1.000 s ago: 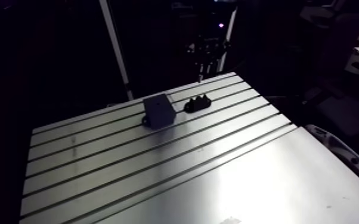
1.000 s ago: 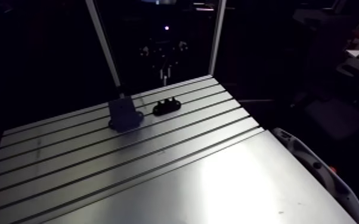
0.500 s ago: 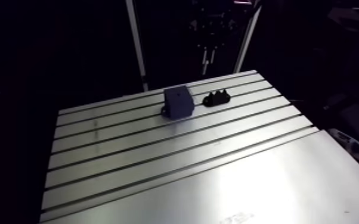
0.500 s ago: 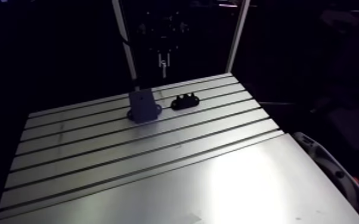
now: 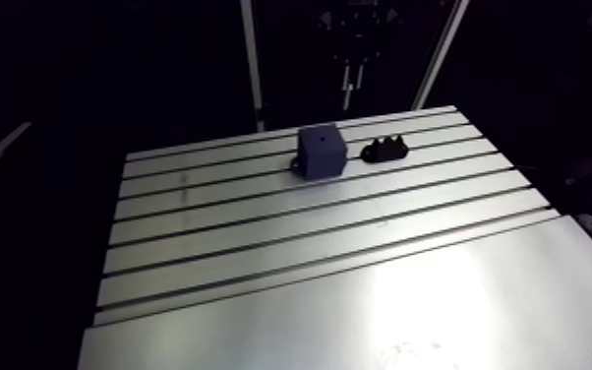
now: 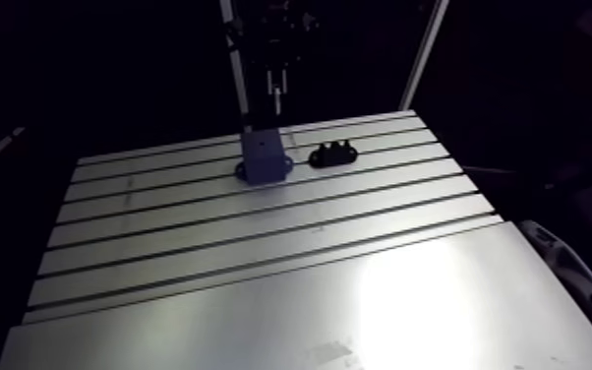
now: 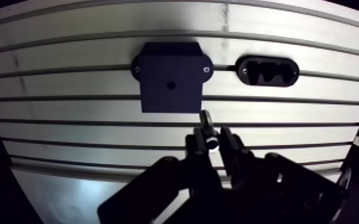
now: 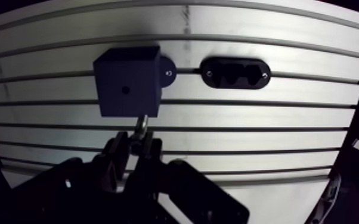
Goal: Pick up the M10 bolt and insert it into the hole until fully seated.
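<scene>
**Entry: M10 bolt (image 7: pixel 207 122).** The gripper (image 7: pixel 213 143) is carrying it, with the fingers narrowed onto its shank. Its tip is projecting toward the block (image 7: pixel 171 98) and hanging just short of the block's near edge.

**Change.** The whole arm view is shifting, so the camera is travelling. Beyond that, the gripper was earlier hanging over the holder (image 7: pixel 268 71) beside the block and is now hanging almost above the block. Judgement: the pick-up is done and the transfer is ending. Alignment over the hole (image 7: pixel 171 85) and insertion are still pending.

**Hole.** It is sitting in the middle of the block's top face, showing dark and unfilled.

**Holder.** It is lying just beside the block, and its recesses are showing empty.

**Surface.** The slotted table (image 7: pixel 68 137) is carrying the block, which is fixed across one slot by two screwed ears.

**Room.** Two frame posts (image 5: pixel 252 69) are rising behind the block. Beyond them it is too dark to tell.
</scene>
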`<action>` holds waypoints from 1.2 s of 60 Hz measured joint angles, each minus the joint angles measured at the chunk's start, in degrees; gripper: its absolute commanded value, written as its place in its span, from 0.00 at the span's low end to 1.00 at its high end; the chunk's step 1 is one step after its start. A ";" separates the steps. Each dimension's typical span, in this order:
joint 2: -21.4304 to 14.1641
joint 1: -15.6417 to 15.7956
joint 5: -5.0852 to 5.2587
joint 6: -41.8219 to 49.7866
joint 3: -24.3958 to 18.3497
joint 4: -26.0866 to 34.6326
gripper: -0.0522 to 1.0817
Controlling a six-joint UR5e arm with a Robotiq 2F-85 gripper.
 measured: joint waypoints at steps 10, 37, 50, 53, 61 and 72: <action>0.26 1.49 -0.23 0.99 -0.09 -0.29 1.00; 2.40 3.36 -0.48 2.59 0.53 -2.61 1.00; 2.70 3.40 -1.33 2.87 0.34 -2.45 1.00; 2.72 3.40 -1.52 2.89 0.40 -2.44 1.00; 2.79 3.40 -1.87 2.92 0.64 -2.56 1.00; 2.86 3.40 -2.03 2.99 0.89 -2.73 1.00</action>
